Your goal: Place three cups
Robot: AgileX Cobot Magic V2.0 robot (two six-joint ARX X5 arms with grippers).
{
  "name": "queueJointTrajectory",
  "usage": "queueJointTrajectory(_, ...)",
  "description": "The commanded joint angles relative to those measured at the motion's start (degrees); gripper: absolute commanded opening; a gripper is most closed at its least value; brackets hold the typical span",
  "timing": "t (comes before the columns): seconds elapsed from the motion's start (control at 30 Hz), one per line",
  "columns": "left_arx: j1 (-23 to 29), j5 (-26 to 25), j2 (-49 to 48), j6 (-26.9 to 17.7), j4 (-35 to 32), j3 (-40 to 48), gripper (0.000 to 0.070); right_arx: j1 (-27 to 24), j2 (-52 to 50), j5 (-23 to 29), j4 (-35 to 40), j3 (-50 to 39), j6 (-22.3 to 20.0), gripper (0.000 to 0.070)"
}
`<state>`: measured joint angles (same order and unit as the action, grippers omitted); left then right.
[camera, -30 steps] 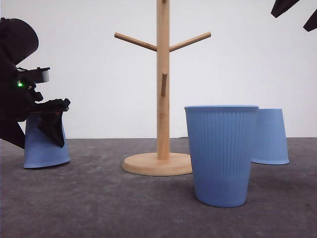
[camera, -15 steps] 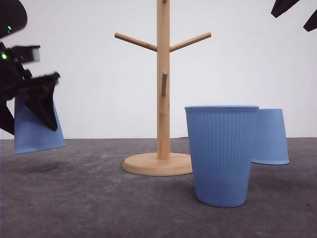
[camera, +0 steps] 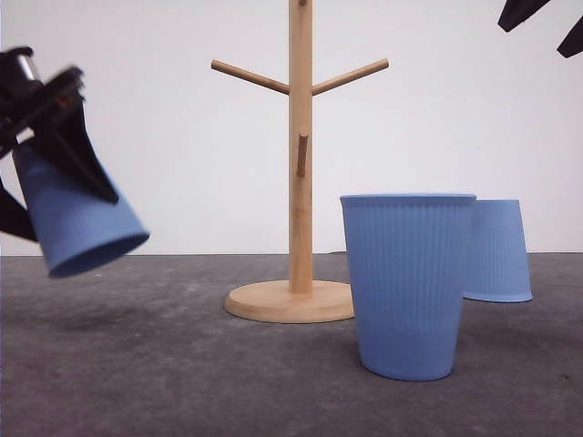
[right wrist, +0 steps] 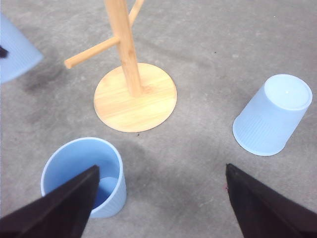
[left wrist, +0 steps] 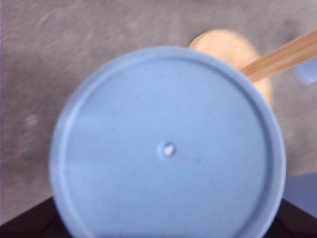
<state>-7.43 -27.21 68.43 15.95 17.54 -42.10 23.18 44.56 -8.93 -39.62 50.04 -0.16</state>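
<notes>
One light-blue ribbed tapered tumbler hangs tilted, off the grey tabletop near its left edge, clamped across its narrow base end by the left gripper. It looks light, thin-walled and crushable, so gentle pressure suits. The right gripper hovers spread wide above the upright tumbler and inverted tumbler beside the wooden peg stand.

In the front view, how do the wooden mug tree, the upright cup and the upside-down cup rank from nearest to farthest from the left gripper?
1. Wooden mug tree, in the middle, closest to the left gripper, which holds a tilted cup at the left edge.
2. Upright cup, right of the tree, toward the front.
3. Upside-down cup, farthest right, behind.
</notes>
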Motion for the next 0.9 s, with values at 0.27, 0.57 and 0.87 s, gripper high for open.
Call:
queueJointTrajectory(0.27,3.1,-9.5,-7.8,2.5,-5.9,-0.5,0.0389,0.2,0.3,0.0,0.6,0.8,0.1,0.0516)
queueJointTrajectory(0.57,3.0,-12.9,-8.0,11.1,-21.1,-0.5,0.0398,0.2,0.3,0.0,0.6,0.8,0.1,0.0516)
queueJointTrajectory(0.87,1.9,-15.3,-1.3,22.1,-39.6,-0.5,0.04,0.2,0.3,0.0,0.6,0.8,0.1,0.0516)
